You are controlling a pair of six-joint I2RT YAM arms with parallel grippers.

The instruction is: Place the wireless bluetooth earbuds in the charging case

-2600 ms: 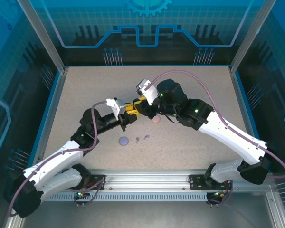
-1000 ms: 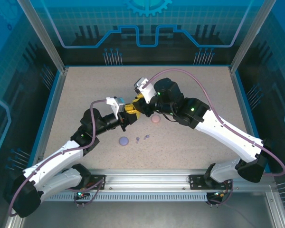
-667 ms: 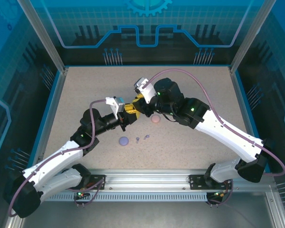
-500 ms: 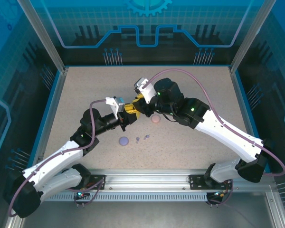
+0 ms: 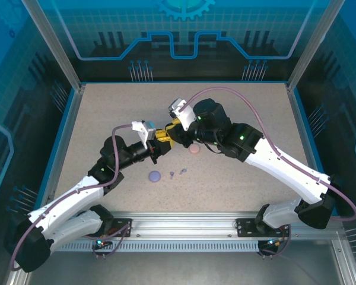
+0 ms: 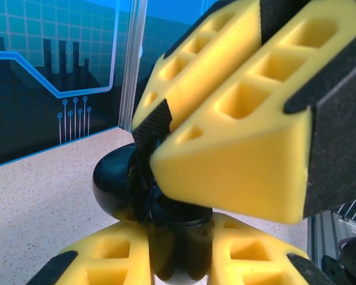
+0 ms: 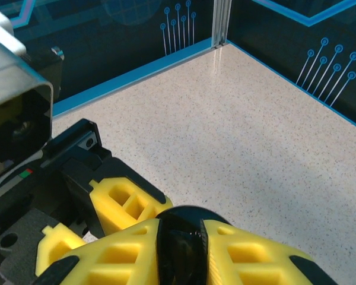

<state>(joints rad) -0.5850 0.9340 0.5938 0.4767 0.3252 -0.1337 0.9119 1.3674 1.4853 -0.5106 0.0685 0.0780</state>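
Note:
Above the middle of the table, my left gripper (image 5: 158, 148) and right gripper (image 5: 168, 135) meet nose to nose. In the left wrist view, my left gripper (image 6: 179, 255) is shut on a glossy black charging case (image 6: 179, 237), whose rounded lid (image 6: 115, 184) hangs open to the left. The right arm's yellow fingers (image 6: 237, 119) press in from above. In the right wrist view, my right gripper (image 7: 181, 252) is shut on the same black case (image 7: 181, 234), with a left finger (image 7: 127, 202) beside it. Two lavender earbuds (image 5: 172, 174) (image 5: 183, 171) lie on the table.
A closed lavender case (image 5: 155, 176) sits just left of the two earbuds. A pale pink case (image 5: 194, 149) lies under the right arm's wrist. The speckled table (image 5: 107, 113) is walled by blue panels and aluminium posts.
Both grippers have stayed closed together on the black case. They have shifted only slightly. Nothing on the table has moved.

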